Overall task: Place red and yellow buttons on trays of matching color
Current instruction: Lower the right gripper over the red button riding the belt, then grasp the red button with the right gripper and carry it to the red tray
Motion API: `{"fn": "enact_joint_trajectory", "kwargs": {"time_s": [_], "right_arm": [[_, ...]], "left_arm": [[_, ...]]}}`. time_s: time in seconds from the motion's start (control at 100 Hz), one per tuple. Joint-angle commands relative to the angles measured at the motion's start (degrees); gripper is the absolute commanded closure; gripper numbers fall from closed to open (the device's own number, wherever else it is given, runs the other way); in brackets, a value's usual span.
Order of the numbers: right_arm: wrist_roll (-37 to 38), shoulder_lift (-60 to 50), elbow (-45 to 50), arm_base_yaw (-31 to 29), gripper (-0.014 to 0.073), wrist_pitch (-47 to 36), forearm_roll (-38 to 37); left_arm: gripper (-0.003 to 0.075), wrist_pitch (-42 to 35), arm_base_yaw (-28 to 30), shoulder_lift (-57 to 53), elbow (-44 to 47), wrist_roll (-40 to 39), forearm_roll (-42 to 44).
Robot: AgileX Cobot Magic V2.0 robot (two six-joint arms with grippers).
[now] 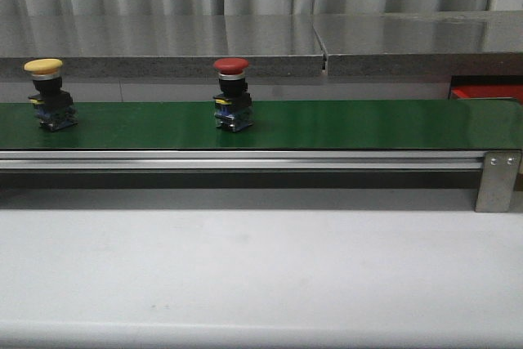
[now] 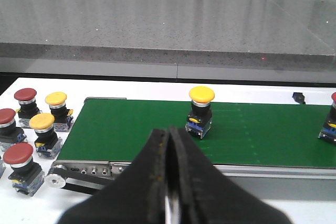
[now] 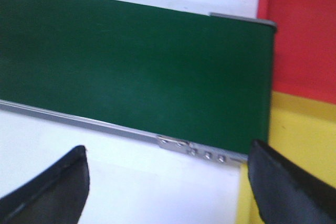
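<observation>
Buttons ride upright on the green belt [image 1: 327, 124], none picked yet: the yellow button [image 1: 43, 66] near its left end, the red button [image 1: 231, 65] about mid-length, well apart from each other. So the job looks to be at its very start, with the left arm waiting off the belt and the right one moving. The left gripper [image 2: 169, 182] hovers just short of the belt's near rail, fingers pressed together on nothing, the yellow button a little beyond it. The right gripper [image 3: 168, 182] moves wide open over the belt's far-right end, empty. Just past that end lie the red tray [image 3: 304, 30] and, touching it, a yellow tray [image 3: 294, 145]. Next, I'd guess, an arm must spread its fingers around a button's cap or body and lift it straight up. Room above the belt is free; spare buttons [image 2: 31, 129] crowd the table beside the left end
</observation>
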Motion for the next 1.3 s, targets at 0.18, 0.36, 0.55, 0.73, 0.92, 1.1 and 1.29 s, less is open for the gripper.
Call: {"fn": "enact_joint_trajectory", "kwargs": {"time_s": [0.18,0.36,0.55,0.73,0.92,1.1,1.29], "right_arm": [[-14.2,12.1,-14.9,6.1,-0.0008,1.1,6.2],[-17.5,20.9,-23.4,9.9,-0.0008,4.7,6.2],[-21.5,28.5,-29.7,13.8,-0.0008,7.0,6.2],[-23.0,33.3,-33.6,16.5,-0.0008,8.3,6.3],[-23.0,35.3,-36.4,18.0,-0.0008,8.4,6.8],[-25.3,35.6,-37.2,18.2,-0.0008,7.6,10.0],[-27.2,36.7,-37.3,18.2,-0.0008,6.4,12.1]], "left_arm": [[0.0741,-4.6,-0.4,0.4,-1.6,-0.6,-0.6],[0.0741,-4.6,-0.4,0.4,-1.6,-0.6,-0.6],[0.0741,-4.6,-0.4,0.4,-1.6,-0.6,-0.6],[0.0741,-4.6,-0.4,0.4,-1.6,-0.6,-0.6],[0.0741,-4.6,-0.4,0.4,-1.6,-0.6,-0.6],[0.0741,-4.6,-0.4,0.4,-1.6,-0.6,-0.6],[0.0741,-4.6,-0.4,0.4,-1.6,-0.6,-0.6]]}}
